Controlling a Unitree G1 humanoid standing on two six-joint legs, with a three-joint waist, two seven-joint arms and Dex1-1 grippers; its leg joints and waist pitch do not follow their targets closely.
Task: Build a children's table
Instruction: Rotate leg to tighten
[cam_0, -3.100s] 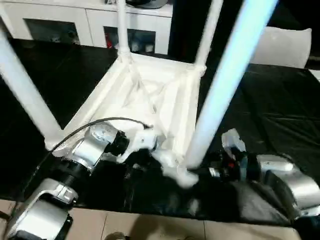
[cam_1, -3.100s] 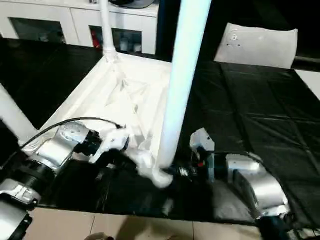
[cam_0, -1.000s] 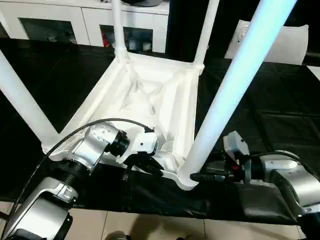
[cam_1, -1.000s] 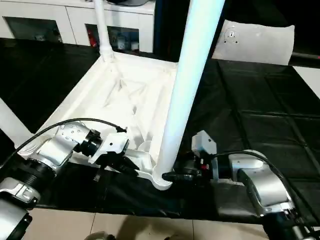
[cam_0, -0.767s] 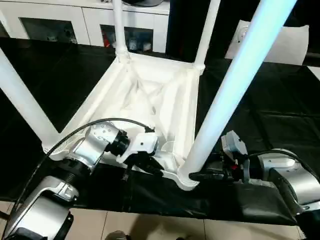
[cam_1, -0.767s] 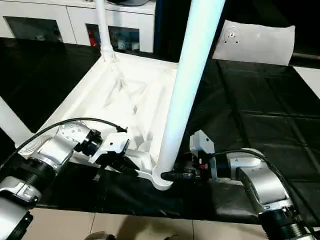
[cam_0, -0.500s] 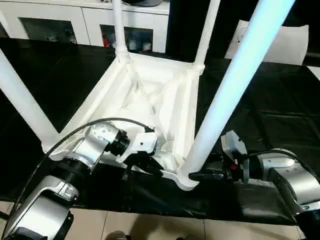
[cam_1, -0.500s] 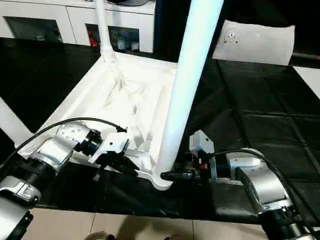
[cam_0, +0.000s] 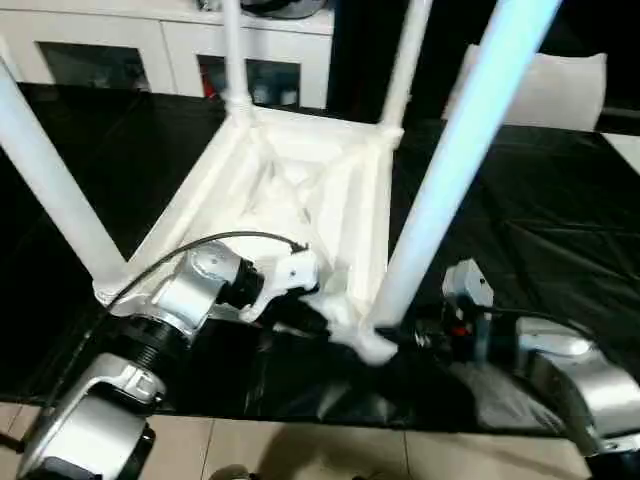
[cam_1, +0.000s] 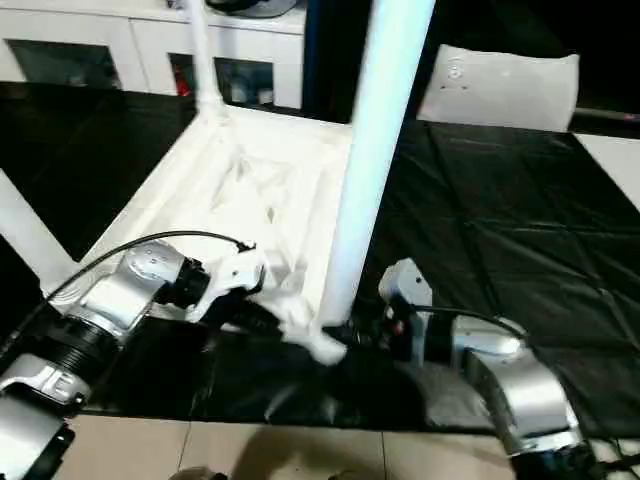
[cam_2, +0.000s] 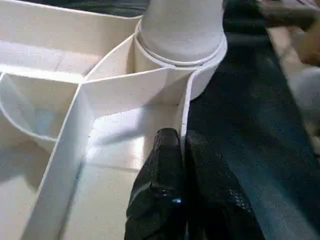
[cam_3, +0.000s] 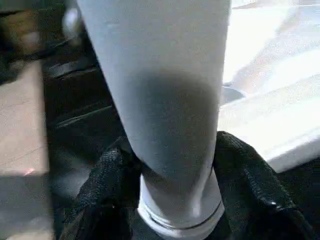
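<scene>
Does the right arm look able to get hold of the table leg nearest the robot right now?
Probably yes. The right end effector has its fingers on either side of the nearest leg, just above its corner socket, with nothing between.

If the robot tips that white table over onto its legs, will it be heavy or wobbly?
Probably light: the children's table looks like thin hollow plastic, with ribs under its top. Probably stiff too, since those ribs brace it. It may slip, though: the left gripper pinches just a thin rim, and the right gripper grips a smooth round leg.
</scene>
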